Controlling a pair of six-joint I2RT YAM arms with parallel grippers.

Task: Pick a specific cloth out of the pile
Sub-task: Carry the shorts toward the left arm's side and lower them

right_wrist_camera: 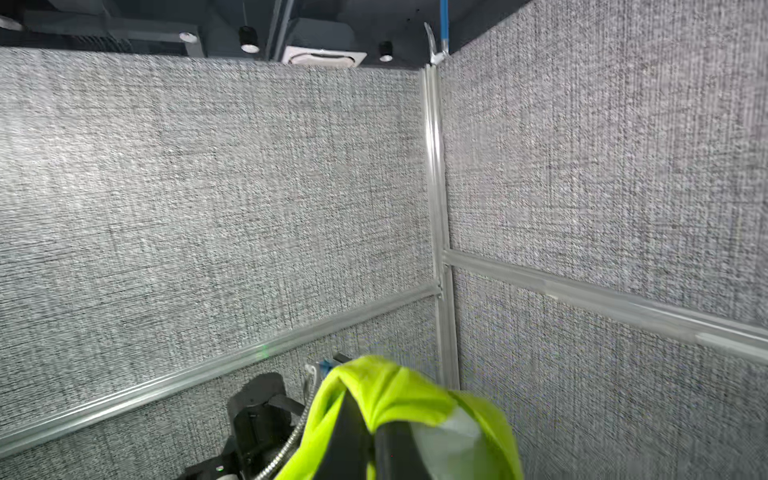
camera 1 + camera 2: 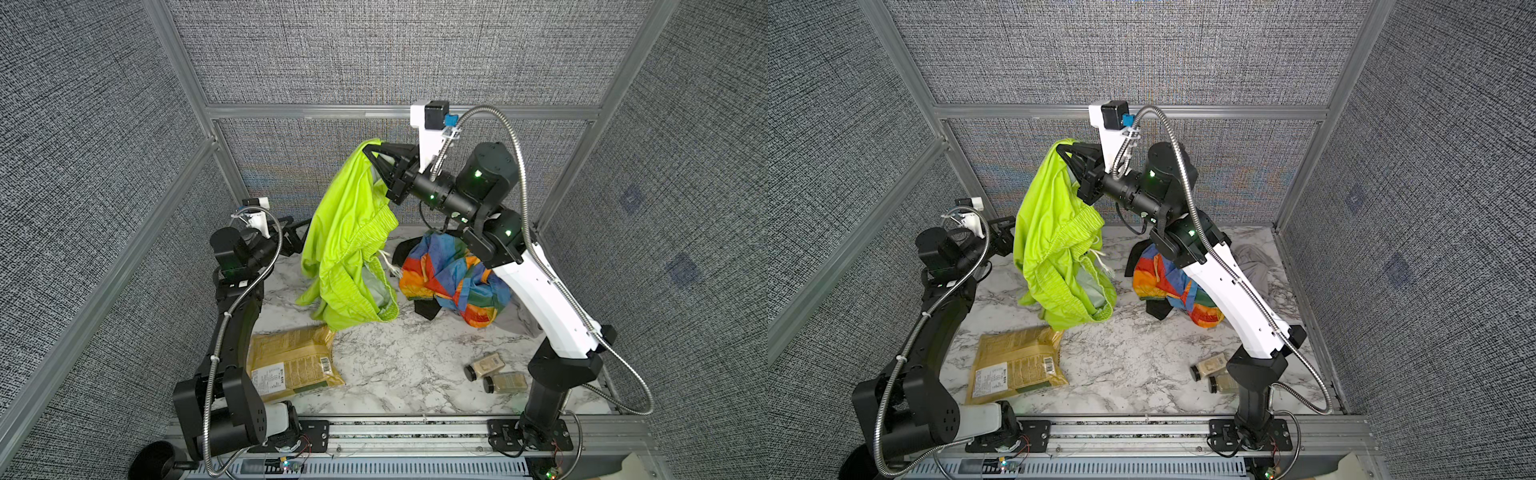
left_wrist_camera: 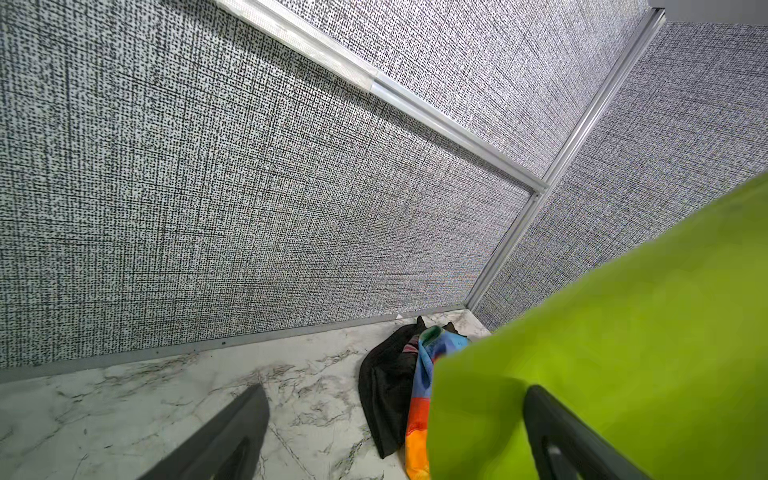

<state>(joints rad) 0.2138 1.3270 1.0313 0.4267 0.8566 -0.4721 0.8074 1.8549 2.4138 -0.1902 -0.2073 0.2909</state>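
Observation:
The lime-green cloth (image 2: 349, 249) (image 2: 1054, 249) hangs high over the back of the table, with its ribbed waistband, white drawstring and pale lining showing. My right gripper (image 2: 368, 147) (image 2: 1061, 149) (image 1: 372, 428) is shut on the cloth's top fold (image 1: 395, 386). I cannot tell whether its lower end touches the marble. My left gripper (image 2: 297, 237) (image 2: 1005, 239) (image 3: 395, 390) stands open well above the table at the cloth's left side, and the green cloth (image 3: 623, 353) drapes past one finger. The pile (image 2: 449, 278) (image 2: 1163, 282) lies under my right arm: a rainbow-blocked garment, a black one (image 3: 386, 395) and a grey one (image 2: 1254, 262).
A yellow-brown flat packet (image 2: 291, 361) lies at the front left of the marble table (image 2: 395, 357). Two small jars (image 2: 484, 365) (image 2: 505, 382) lie by my right arm's base. Grey fabric walls close in the back and both sides.

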